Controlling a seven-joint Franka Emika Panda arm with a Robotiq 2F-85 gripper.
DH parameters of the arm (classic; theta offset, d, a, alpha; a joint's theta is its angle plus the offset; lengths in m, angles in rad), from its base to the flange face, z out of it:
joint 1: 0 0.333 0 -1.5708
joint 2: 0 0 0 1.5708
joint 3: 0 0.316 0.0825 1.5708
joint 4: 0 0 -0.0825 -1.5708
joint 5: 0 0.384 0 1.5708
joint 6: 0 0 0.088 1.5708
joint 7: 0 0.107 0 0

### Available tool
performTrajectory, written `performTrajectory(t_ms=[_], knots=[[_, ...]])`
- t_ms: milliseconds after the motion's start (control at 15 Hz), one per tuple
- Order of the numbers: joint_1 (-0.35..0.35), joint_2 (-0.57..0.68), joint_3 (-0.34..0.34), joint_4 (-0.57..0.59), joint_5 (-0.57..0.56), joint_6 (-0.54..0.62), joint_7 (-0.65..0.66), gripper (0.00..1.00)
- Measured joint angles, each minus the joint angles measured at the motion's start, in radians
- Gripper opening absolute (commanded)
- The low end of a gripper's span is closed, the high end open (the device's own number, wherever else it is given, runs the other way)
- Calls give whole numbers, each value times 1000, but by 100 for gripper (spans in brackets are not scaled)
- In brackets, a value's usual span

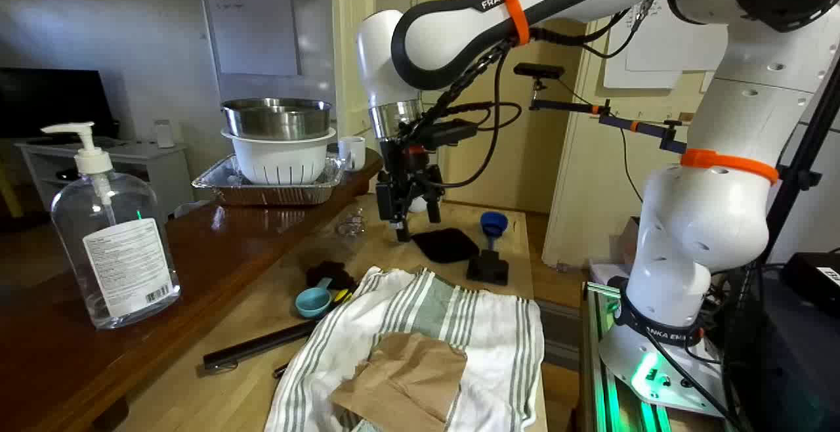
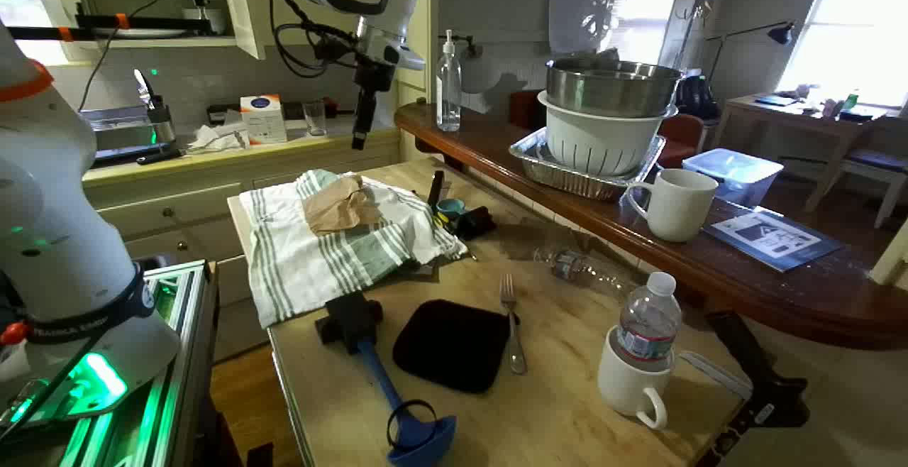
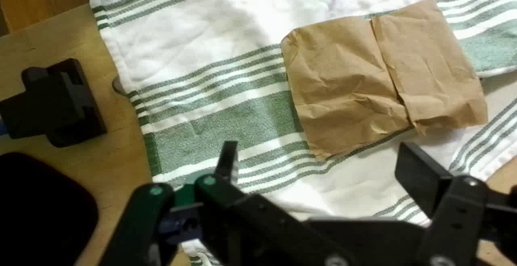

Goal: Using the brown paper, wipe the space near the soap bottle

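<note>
The brown paper [image 1: 408,383] lies folded and creased on a white towel with green stripes [image 1: 518,340]. The brown paper also shows in an exterior view [image 2: 342,204] and in the wrist view [image 3: 383,76]. The clear soap bottle [image 1: 125,248] with a white pump stands upright on the raised dark wooden ledge; it also shows in an exterior view [image 2: 448,91] and is out of the wrist view. My gripper [image 1: 418,222] is open and empty, raised above the table and apart from the paper. In the wrist view the gripper's fingers [image 3: 319,163] are wide apart, with the paper beyond them.
The dark wooden ledge [image 1: 216,255] rises beside the table. It bears a foil tray [image 2: 532,158] with a white colander [image 2: 599,133] and steel bowl [image 2: 613,91], plus a mug [image 2: 677,204]. A black pad [image 2: 454,345], fork [image 2: 512,325] and blue-handled tool [image 2: 383,375] lie on the table.
</note>
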Motion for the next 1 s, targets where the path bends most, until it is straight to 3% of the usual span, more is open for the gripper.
performTrajectory(t_ms=[600,1000], knots=[[16,10,3,0,-30,11,-13,100],[92,113,44,-2,-81,170,-85,100]])
